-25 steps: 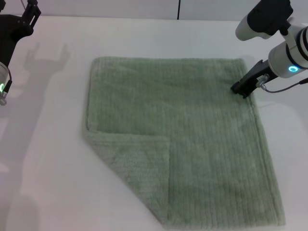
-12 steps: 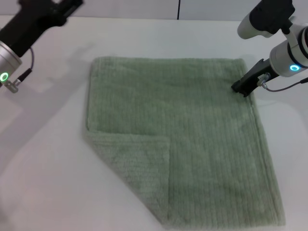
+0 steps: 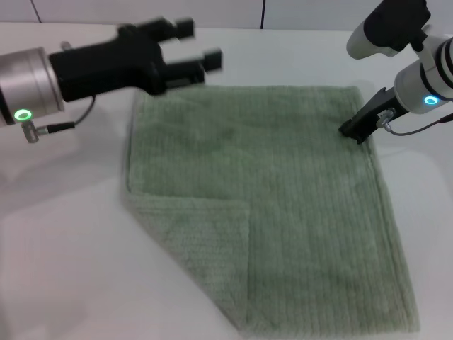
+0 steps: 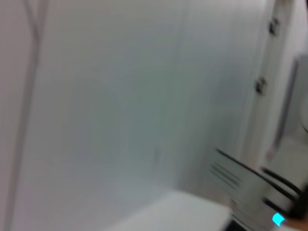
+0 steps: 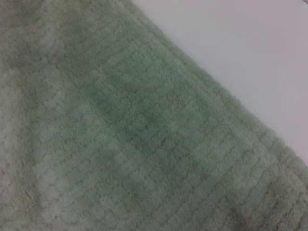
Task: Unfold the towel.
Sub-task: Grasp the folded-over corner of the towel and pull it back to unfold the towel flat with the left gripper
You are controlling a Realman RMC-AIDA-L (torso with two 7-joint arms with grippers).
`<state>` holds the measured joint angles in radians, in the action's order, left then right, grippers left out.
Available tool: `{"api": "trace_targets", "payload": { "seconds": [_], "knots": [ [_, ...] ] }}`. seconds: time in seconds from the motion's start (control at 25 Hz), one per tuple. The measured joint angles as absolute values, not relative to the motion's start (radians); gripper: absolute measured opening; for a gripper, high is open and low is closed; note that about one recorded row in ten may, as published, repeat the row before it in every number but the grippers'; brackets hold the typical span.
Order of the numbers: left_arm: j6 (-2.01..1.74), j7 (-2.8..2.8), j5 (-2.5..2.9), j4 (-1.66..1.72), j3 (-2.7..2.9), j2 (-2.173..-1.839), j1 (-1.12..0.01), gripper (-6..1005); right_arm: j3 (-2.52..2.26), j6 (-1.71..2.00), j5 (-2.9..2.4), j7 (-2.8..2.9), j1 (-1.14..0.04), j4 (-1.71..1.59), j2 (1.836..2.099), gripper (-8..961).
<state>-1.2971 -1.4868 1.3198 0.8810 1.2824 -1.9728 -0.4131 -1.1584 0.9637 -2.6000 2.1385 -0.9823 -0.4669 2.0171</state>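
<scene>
The pale sage-green towel [image 3: 283, 198] lies flat on the white table [image 3: 64, 255]. Its near-left corner [image 3: 205, 241] is folded over onto it as a triangular flap. My left gripper [image 3: 198, 44] is open and empty, held in the air over the towel's far-left corner. My right gripper [image 3: 352, 131] is shut, with its dark tip down on the towel's right edge near the far-right corner. The right wrist view is filled by the towel [image 5: 120, 144] and its hemmed edge. The left wrist view shows no towel.
Bare white table surrounds the towel on the left and far sides. The right arm's body [image 3: 432, 78] hangs over the table's right side. The left wrist view shows a pale wall, a bit of white table, and dark cables by a blue light [image 4: 277, 219].
My left arm has swung in from the far left to above the towel's far-left corner, gripper open. The right gripper and the towel have not moved.
</scene>
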Motion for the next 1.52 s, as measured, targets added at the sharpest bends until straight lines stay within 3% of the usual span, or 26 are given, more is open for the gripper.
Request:
{"api": "trace_targets", "payload": {
  "seconds": [0.36,0.44,0.56,0.64,1.52],
  "knots": [
    [-1.368,-1.646,1.594,0.956,1.282,-1.992,-0.470,782,-1.158,0.962,-2.600,2.138,-0.985,-0.463,2.017,8],
    [-1.405,-1.705,1.784,0.955,1.283,-2.026,-0.524,781,-1.158,0.962,-2.600,2.138,-0.985,-0.463,2.017,8],
    [-1.405,-1.705,1.784,0.955,1.283,-2.026,-0.524,780,-1.158,0.962,-2.600,2.138,-0.987,-0.463,2.016,8],
    [-1.398,-1.728,1.932,0.925,1.291,-2.061,-0.570,780,-1.158,0.962,-2.600,2.138,-0.989,-0.463,2.016,9],
    [-1.258,-1.710,1.976,0.797,1.418,-2.068,-0.619,775,-1.158,0.965,-2.600,2.138,-0.994,-0.456,2.016,12]
  ]
}}
